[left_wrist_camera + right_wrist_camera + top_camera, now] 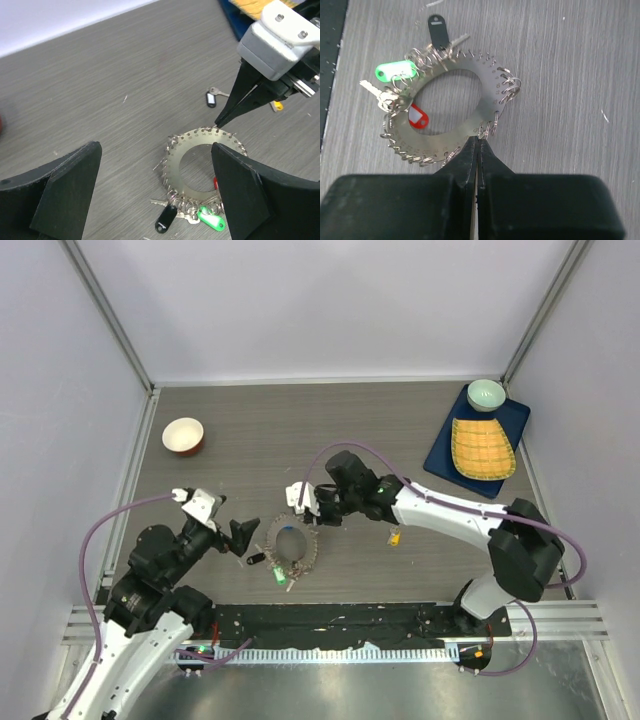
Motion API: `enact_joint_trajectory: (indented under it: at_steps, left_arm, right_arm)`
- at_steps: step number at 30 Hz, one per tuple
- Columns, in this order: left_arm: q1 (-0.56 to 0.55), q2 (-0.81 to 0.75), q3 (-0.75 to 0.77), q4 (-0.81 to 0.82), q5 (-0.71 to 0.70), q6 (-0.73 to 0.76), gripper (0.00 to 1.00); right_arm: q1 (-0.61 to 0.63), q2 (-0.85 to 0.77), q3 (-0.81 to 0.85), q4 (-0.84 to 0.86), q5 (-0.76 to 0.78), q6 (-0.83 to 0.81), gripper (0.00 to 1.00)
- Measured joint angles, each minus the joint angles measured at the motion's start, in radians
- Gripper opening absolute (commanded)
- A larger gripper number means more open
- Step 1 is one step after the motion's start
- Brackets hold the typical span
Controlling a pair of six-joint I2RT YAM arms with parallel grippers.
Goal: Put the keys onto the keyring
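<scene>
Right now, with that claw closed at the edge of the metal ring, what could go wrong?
The right gripper is shut at the very rim of the ring, so any hold could slip. Moving the ring might tangle the tagged keys hanging on it. The open left gripper hovers close; the two could bump.

**Even light, soft shadows**

Bright, diffuse overhead light falls evenly on the bench (400, 430), leaving only faint shadows. The white walls (330, 300) wash pale and the metal panel (400, 685) at the near edge glares. In the wrist views the keyring (487, 95) glints, sharp. The left hand's fingers (65, 195) blur in the foreground, and the right hand (477, 142) reads as featureless black. Frame posts (110, 312) splay at the overhead view's edges.
</scene>
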Motion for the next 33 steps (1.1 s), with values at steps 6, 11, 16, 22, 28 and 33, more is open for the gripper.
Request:
enact_joint_trajectory:
  at_steps: [6, 11, 16, 22, 28, 33]
  left_arm:
    - [0.001, -0.069, -0.038, 0.048, 0.165, 0.087, 0.93]
    - [0.001, -0.068, -0.058, 0.090, 0.329, 0.150, 0.88]
    - [0.001, 0.045, -0.055, 0.138, 0.488, 0.201, 0.79]
    - [0.001, 0.222, -0.048, 0.184, 0.602, 0.249, 0.67]
    - [0.001, 0.350, -0.012, 0.242, 0.692, 0.274, 0.47]
    - [-0.001, 0.444, 0.016, 0.279, 0.732, 0.280, 0.36]
  right_arm:
    - [0.017, -0.142, -0.091, 0.089, -0.026, 0.056, 0.01]
    - [0.017, -0.243, -0.139, 0.163, -0.070, 0.103, 0.01]
    - [0.017, -0.288, -0.169, 0.201, -0.093, 0.128, 0.01]
    - [0.017, -0.309, -0.190, 0.210, -0.105, 0.138, 0.01]
    - [0.017, -0.332, -0.205, 0.216, -0.114, 0.140, 0.01]
    - [0.017, -0.337, -0.209, 0.219, -0.119, 0.140, 0.01]
